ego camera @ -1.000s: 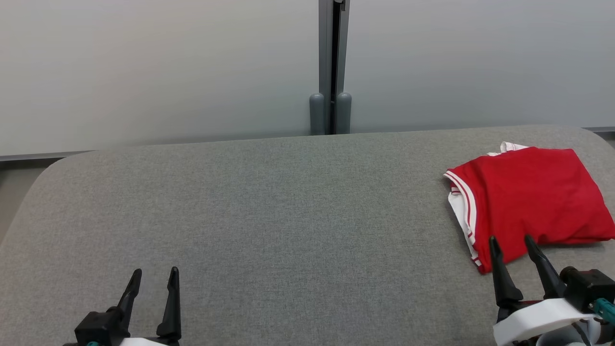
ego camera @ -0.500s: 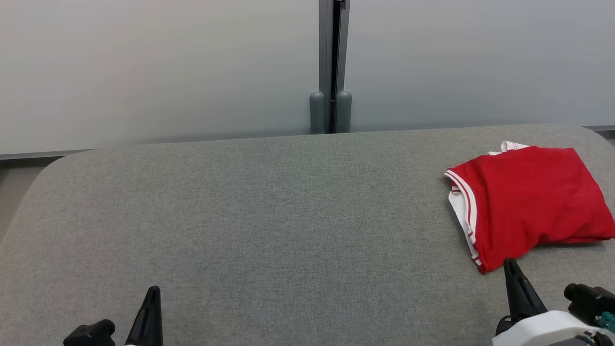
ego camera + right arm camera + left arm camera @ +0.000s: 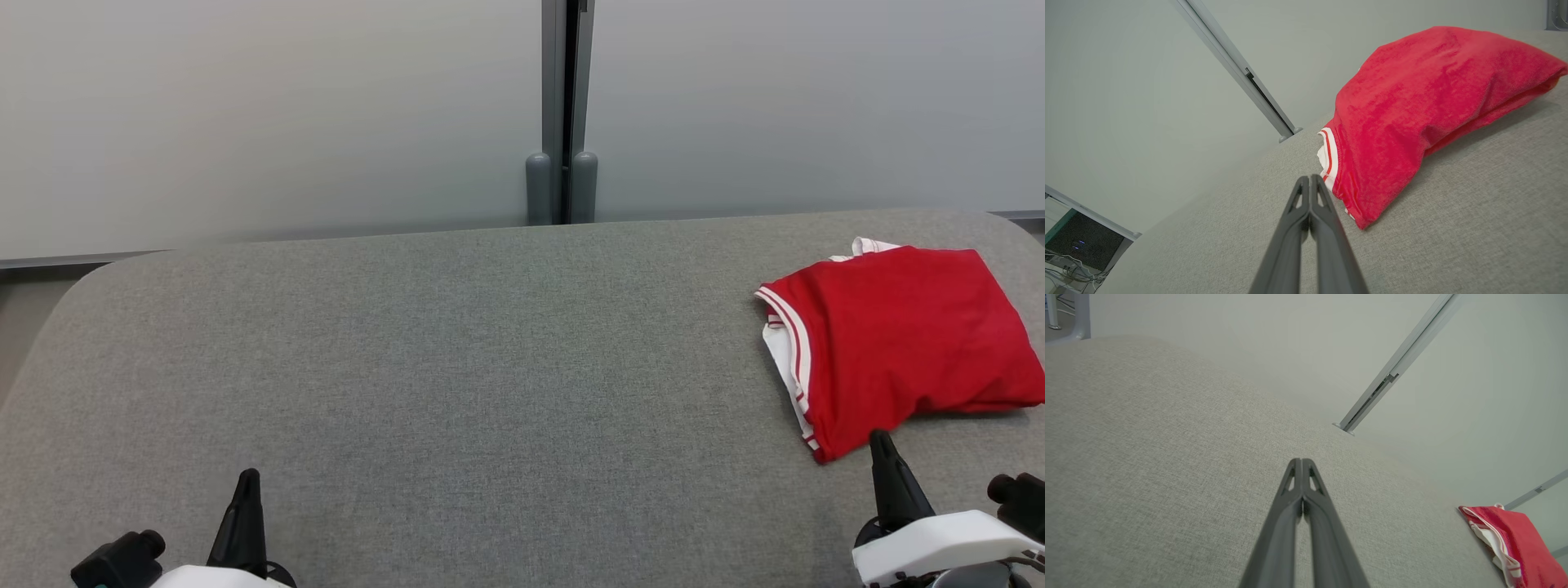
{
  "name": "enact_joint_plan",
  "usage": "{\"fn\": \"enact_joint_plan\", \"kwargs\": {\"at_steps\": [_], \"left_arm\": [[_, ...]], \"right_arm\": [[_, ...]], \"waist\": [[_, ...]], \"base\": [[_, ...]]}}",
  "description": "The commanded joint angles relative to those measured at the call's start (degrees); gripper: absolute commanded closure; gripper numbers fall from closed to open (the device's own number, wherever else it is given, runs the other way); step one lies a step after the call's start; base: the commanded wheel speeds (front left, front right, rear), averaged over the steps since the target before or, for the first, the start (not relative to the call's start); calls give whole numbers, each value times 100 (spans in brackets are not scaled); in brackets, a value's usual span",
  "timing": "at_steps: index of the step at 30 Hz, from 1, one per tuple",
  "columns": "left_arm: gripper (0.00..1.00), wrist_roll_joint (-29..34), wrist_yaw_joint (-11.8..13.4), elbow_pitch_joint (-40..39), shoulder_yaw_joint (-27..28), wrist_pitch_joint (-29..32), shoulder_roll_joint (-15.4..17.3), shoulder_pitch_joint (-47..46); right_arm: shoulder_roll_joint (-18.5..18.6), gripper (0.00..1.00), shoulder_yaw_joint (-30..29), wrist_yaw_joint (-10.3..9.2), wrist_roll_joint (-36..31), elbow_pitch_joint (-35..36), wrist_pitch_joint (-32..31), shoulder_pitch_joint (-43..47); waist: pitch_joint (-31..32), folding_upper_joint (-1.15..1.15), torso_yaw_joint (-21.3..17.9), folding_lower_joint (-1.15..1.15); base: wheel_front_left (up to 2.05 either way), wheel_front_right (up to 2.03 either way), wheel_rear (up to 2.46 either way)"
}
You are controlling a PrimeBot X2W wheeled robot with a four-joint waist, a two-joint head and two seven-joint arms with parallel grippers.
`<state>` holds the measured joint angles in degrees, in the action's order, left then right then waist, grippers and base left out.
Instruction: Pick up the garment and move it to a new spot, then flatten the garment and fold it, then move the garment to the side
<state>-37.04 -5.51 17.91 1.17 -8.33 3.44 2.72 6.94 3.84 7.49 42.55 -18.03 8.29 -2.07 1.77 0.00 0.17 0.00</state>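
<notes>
your right gripper has its two dark fingers pressed tip to tip with nothing between them. it sits low over the grey padded surface, pointing at the near corner of the garment, just short of it and not touching. your left gripper is pinched together the same way, empty, over bare fabric well apart from the cloth.

the garment, red with white striped trim, lies folded in a plump stack at the far right of the surface. in the head view its right side runs to the picture's border, so you cannot tell how much surface lies beyond it. to my eye the fold and the move aside look done.

the risks come from pressing forward as you are. closed tips cannot pinch; they would plough into that near corner, lift the top layer and spoil the fold. a shove to the right could carry the stack toward an edge you can't see. the layers look loose and puffy, so grabbing one layer alone would likely unroll it. if you must re-grip, spread the fingers first and take every layer.
</notes>
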Motion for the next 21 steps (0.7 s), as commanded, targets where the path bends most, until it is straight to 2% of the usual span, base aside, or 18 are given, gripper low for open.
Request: {"fn": "enact_joint_plan", "kwargs": {"at_steps": [1,21], "left_arm": [[100,-215,-37,-110,54,34,38,-217],[100,-1655,-86,-193,187,428,17,-425]], "right_arm": [[18,100,-73,0,193,99,-52,-167],[-93,100,-338,0,1492,193,-444,-251]], "waist": [[-2,0,0,0],[-39,0,-3,0]], "base": [[0,0,0],[0,0,0]]}}
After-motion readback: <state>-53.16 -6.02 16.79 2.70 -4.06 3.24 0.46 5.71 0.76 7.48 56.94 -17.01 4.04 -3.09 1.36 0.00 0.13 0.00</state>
